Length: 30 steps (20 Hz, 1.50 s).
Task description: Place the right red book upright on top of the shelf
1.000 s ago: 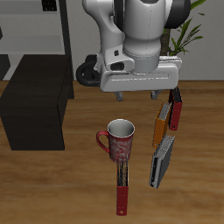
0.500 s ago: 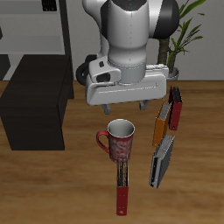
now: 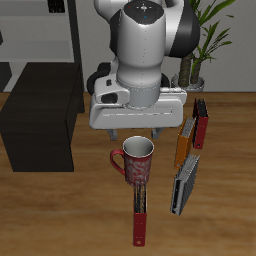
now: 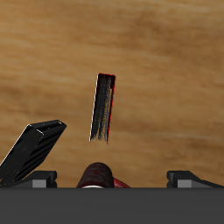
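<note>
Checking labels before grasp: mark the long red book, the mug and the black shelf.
long red book (image 3: 140, 212), exterior view, on its dark spine strip.
mug (image 3: 137, 159), exterior view, on its red side wall.
black shelf (image 3: 42, 108), exterior view, on its flat top.

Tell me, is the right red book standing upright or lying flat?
Standing upright. The right red book stands on the table, to the right of the mug, not on the shelf.

Arm swings sideways above the mug

Over the last second the tool (image 3: 141, 130) and its wide wrist block have slid across the surface away from the standing books and now hang directly over the red mug (image 3: 134, 160) (whose rim they leave fully in view); nothing lying on the surface has shifted.
</note>
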Tool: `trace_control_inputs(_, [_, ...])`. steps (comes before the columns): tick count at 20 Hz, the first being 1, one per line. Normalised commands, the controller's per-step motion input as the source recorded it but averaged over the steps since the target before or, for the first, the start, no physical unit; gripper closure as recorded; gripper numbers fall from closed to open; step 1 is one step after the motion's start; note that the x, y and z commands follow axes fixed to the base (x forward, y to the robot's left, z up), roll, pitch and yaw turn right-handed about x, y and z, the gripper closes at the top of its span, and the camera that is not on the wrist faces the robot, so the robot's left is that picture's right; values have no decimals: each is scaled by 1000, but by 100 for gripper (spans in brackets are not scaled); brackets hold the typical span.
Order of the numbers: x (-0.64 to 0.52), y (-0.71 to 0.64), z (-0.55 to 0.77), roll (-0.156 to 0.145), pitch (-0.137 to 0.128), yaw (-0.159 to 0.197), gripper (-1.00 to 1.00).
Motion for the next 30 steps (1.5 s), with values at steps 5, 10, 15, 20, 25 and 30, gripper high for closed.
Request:
trace_control_inputs(5, [177, -8, -196, -12, -25, -48, -100])
trace_control_inputs(10, [220, 61, -282, -7, -25, -1, -100])
trace_control_inputs(15, [189, 56, -291, -5, -1, -2, -100])
trace_control_inputs(20, [186, 47, -349, -8, 13, -12, -100])
trace_control_inputs(25, [67, 65, -241, -4, 9, -14, -100])
trace_control_inputs(30, [89, 27, -296, -7, 5, -9, -100])
